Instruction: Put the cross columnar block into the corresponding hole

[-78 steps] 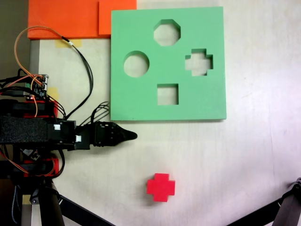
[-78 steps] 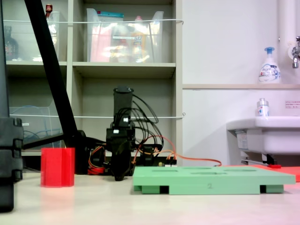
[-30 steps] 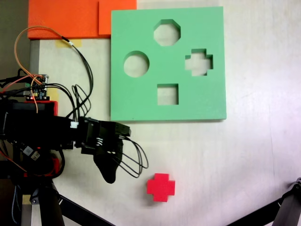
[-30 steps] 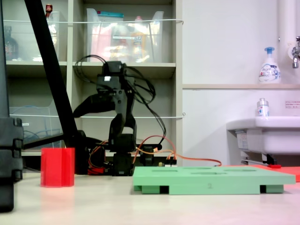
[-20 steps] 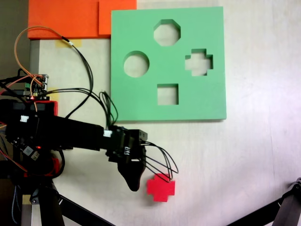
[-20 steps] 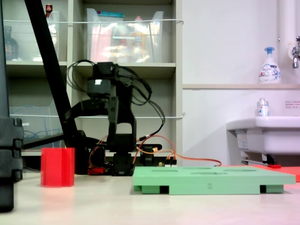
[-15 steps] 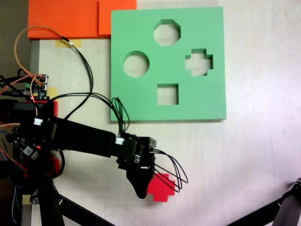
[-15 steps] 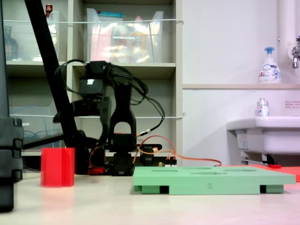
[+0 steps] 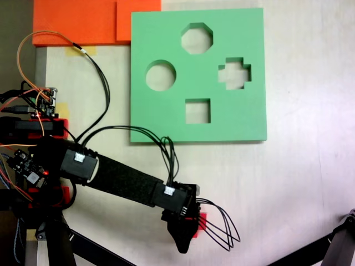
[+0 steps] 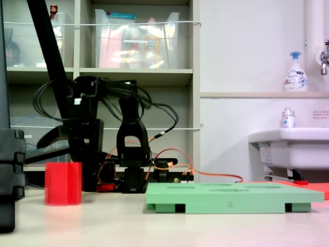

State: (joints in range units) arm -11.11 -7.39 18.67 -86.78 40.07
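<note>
Red cross columnar block [image 10: 63, 183] stands on the table [image 9: 294, 183], near bottom centre of the top-down fixed view, where just a sliver of red [image 9: 202, 220] shows past the arm; in the low side-on fixed view it stands upright on the table at left, clear of the green board. End effector [image 9: 183, 244] sits right over the block in the top-down fixed view, dark tip pointing toward the bottom edge; in the side-on fixed view it hangs above the block [image 10: 50, 137], not touching it. Jaws are apart. Black arm [image 9: 119, 180] runs diagonally from its base at left down to the block, with black cables [image 9: 219, 230] looping out to the right of the end effector. Green board [image 9: 166, 119] lies flat, well apart from the block, toward the top of the top-down fixed view. Corresponding hole [image 9: 234, 73] is the plus cutout on the board's right side, with nothing in it; octagon cutout [image 9: 197, 38], round cutout [image 9: 161, 75] and square cutout [image 9: 198, 111] are beside it. Orange foam [image 9: 83, 22] lies at top left, touching the board's corner.
</note>
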